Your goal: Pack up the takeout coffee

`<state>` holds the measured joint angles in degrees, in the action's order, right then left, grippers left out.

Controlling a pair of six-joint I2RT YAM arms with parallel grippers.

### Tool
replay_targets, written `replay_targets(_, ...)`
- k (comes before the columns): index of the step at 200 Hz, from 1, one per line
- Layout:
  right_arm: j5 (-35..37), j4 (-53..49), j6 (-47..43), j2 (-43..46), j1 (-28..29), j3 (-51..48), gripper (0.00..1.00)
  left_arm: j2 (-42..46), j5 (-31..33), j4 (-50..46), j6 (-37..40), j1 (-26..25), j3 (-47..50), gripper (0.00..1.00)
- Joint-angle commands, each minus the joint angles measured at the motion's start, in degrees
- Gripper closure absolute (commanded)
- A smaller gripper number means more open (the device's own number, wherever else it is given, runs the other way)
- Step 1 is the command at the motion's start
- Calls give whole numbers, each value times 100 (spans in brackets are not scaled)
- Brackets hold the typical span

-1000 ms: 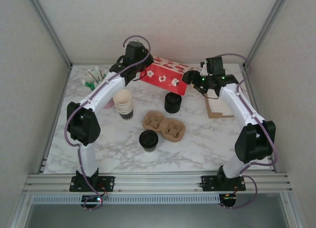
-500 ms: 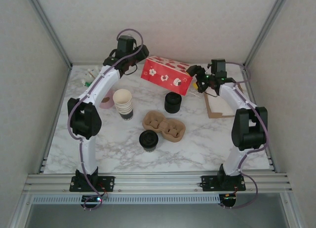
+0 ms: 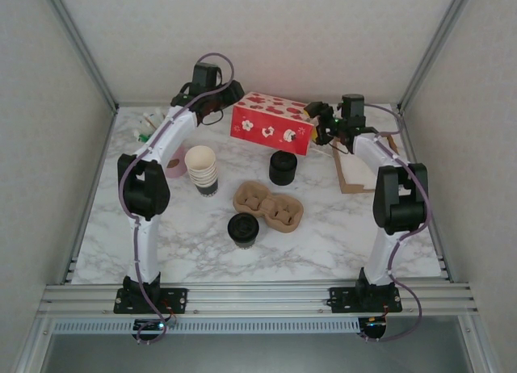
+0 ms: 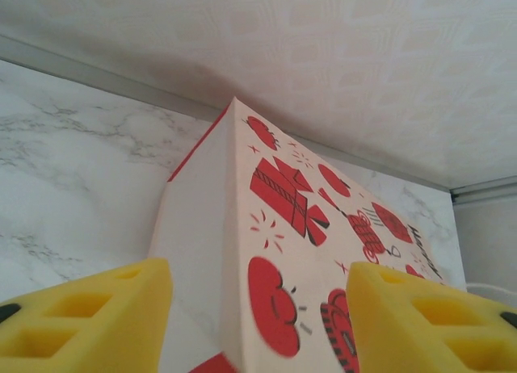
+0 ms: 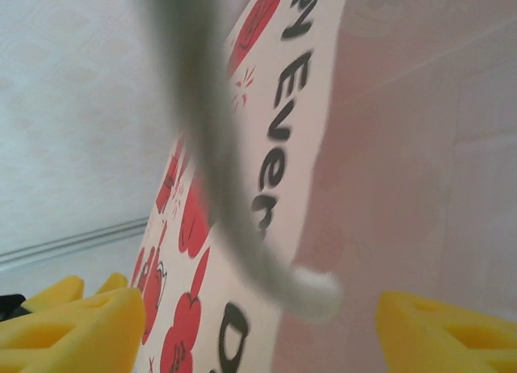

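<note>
Your left fingers (image 4: 89, 304) and right fingers (image 5: 73, 324) stand spread, gripping nothing, flanking the red bag (image 3: 272, 124). Open it wide first; the takeout coffee (image 3: 243, 229) sits toward the front of the table (image 3: 339, 244).

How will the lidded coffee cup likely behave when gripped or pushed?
The takeout coffee stands upright on a smooth marble table: a low push probably slides it, a high one may tip it. Its paper wall would likely dent if squeezed.
</note>
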<state>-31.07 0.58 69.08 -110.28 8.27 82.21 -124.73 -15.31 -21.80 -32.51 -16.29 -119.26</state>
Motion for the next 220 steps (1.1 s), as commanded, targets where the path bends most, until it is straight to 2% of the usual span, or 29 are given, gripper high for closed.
replay_targets(1, -235, 411, 332, -195, 6, 259, 36, -67, -252, 167, 43, -22, -11, 42)
replay_targets(27, -258, 397, 330, -179, 4, 312, 53, -71, -278, 182, 52, -49, 76, 43)
replay_targets(47, -237, 235, 188, -81, 4, 376, 72, 4, -279, 244, 43, -54, 202, 43)
replay_targets(69, -242, 9, -38, -12, -4, 514, 88, 129, -283, 309, 43, -52, 310, 44)
replay_targets(95, -265, -552, -536, 37, 8, 891, 100, 373, -253, 353, 60, -53, 398, 44)
replay_targets(133, -297, -1867, -1644, 35, 2, 1967, 100, 1027, -137, 572, 56, -53, 707, 45)
replay_targets(172, -113, -4090, -3279, 183, 57, 3536, 100, 1835, 1, 799, 52, -71, 1221, 44)
replay_targets(193, 219, -5213, -4102, 459, 184, 4051, 100, 2285, 53, 908, 76, -102, 1591, 43)
replay_targets(220, 838, -6339, -4955, 992, 397, 4180, 100, 2761, 116, 877, 173, -159, 2019, 43)
